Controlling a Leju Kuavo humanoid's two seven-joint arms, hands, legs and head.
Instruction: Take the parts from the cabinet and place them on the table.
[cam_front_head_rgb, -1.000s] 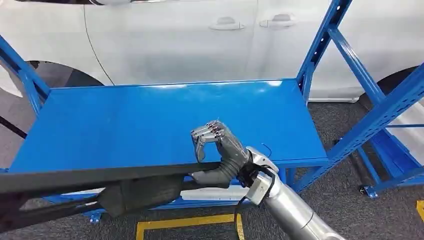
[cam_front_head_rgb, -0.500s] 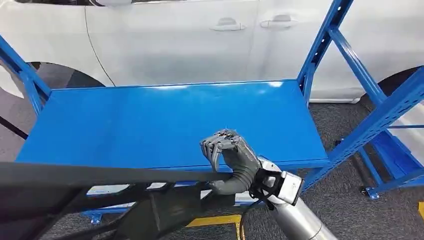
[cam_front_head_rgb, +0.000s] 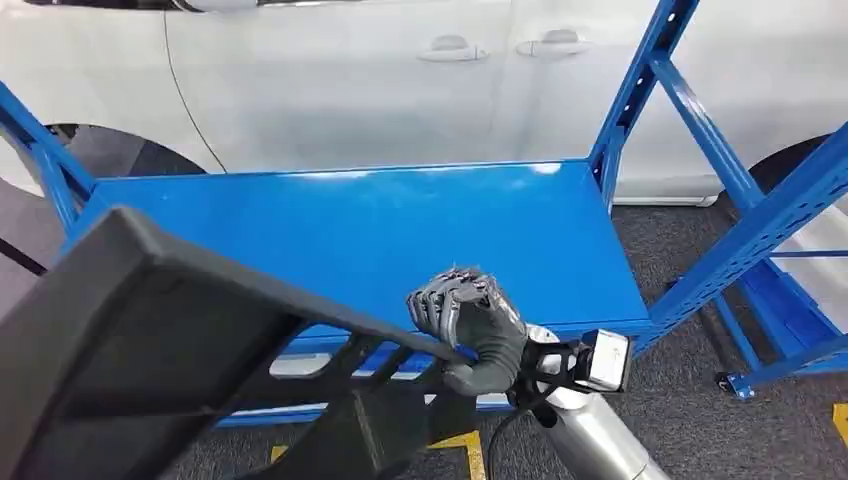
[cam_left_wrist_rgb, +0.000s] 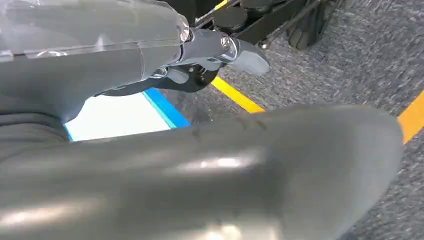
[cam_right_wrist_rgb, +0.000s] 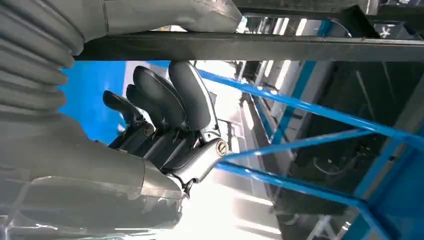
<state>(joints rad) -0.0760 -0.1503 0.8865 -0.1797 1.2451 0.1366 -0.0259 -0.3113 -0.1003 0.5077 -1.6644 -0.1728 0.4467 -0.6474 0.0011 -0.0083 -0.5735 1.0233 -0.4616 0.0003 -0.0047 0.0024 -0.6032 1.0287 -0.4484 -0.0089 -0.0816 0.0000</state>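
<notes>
Matt dark grey plastic on the large car trim part (cam_front_head_rgb: 150, 340), smooth-skinned with a dull sheen along its ribs; soft broad highlights on the same part (cam_left_wrist_rgb: 210, 180) close up. Glossy blue painted metal on the shelf board (cam_front_head_rgb: 380, 235), mirror-bright with white glare toward 12 o'clock. Perforated blue painted steel on the rack upright (cam_front_head_rgb: 770, 215) at 3 o'clock. Glossy white lacquered bodywork on the car door (cam_front_head_rgb: 340, 80). Rough grey speckled carpet (cam_front_head_rgb: 690, 400) at 4 o'clock, crossed by smooth yellow tape (cam_left_wrist_rgb: 237, 95). Brushed silver metal on the right forearm (cam_front_head_rgb: 600, 445); matt grey rubbery plastic on the right hand (cam_front_head_rgb: 470, 325); ribbed grey cover (cam_right_wrist_rgb: 35, 55), smooth dark fingers (cam_right_wrist_rgb: 187, 95).
</notes>
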